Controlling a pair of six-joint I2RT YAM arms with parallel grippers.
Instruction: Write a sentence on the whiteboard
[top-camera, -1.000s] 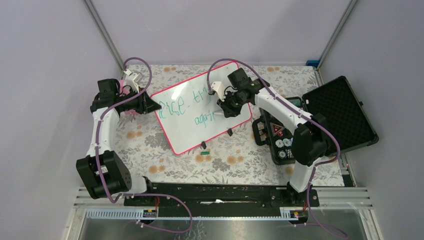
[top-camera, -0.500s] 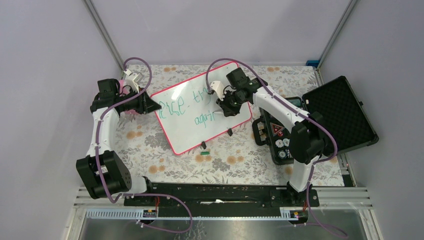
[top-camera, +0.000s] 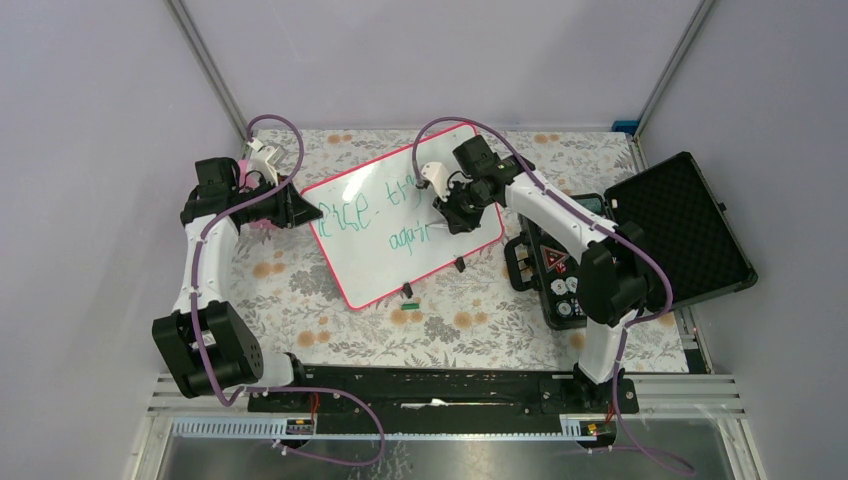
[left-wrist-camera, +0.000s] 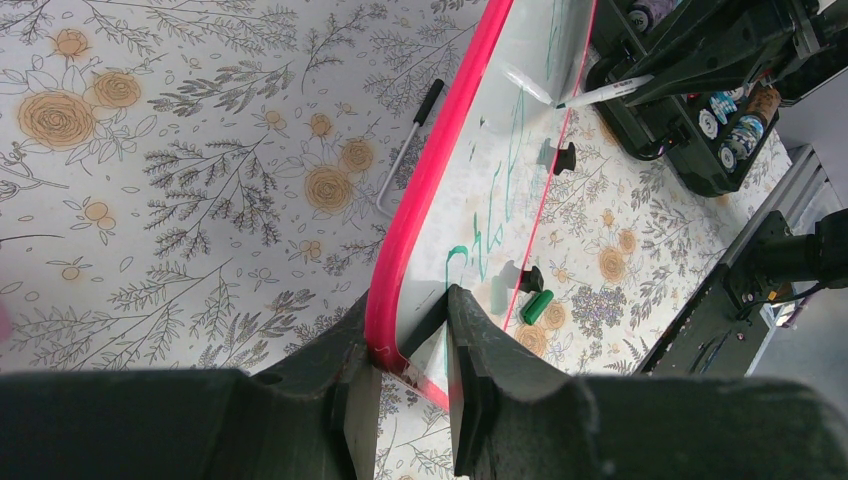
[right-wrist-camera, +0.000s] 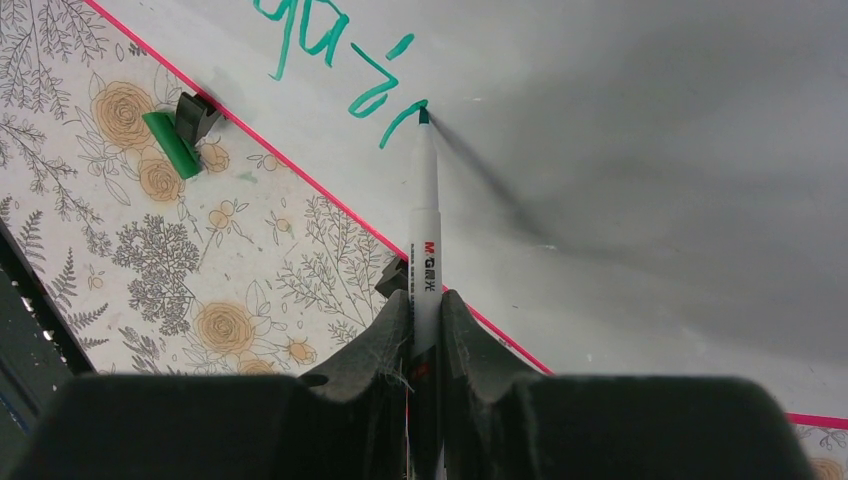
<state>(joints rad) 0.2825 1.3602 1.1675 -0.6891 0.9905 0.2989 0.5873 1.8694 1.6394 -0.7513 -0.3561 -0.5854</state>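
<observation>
Well, the flowery table (top-camera: 300, 300) holds the whiteboard (top-camera: 385, 265), which lies turned a bit, near the middle; the left gripper (left-wrist-camera: 410, 318) pinches its pink rim, likely so the board cannot slide; the right gripper (right-wrist-camera: 423, 312) squeezes a marker (right-wrist-camera: 425, 215), its tip down on the board where the green sentence (top-camera: 345, 215) ends, ready for more letters.

Looks like a robotics lab cell to us: we see plain lavender walls (top-camera: 430, 60), aluminium frame posts (top-camera: 204, 60), and the left arm (top-camera: 200, 260) and right arm (top-camera: 560, 212) bolted to a black rail (top-camera: 450, 385) at the near edge of the flower-print table (top-camera: 300, 310), purple cables (top-camera: 272, 118) looping around.
</observation>
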